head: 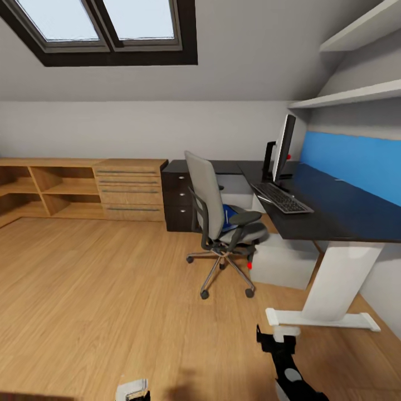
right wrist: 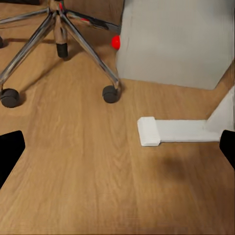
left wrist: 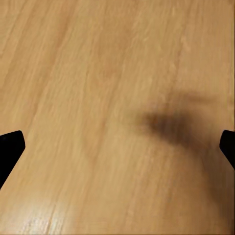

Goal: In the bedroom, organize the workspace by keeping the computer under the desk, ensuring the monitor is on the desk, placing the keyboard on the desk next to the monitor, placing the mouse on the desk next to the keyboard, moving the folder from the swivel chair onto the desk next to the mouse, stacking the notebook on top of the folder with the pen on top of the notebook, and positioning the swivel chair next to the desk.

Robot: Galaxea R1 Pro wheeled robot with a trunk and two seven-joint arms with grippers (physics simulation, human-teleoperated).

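The grey swivel chair stands by the black-topped desk, with the blue folder on its seat. On the desk the monitor stands edge-on, and the black keyboard lies in front of it. Under the desk sits the light grey computer, also seen in the right wrist view beside the chair's chrome base. My right gripper hangs open over the floor near the desk's white foot. My left gripper is open above bare floor. The mouse, notebook and pen are out of view.
A low light-wood cabinet runs along the far wall, and black drawers stand behind the chair. A blue panel and white shelves are above the desk. Open wooden floor spreads to the left.
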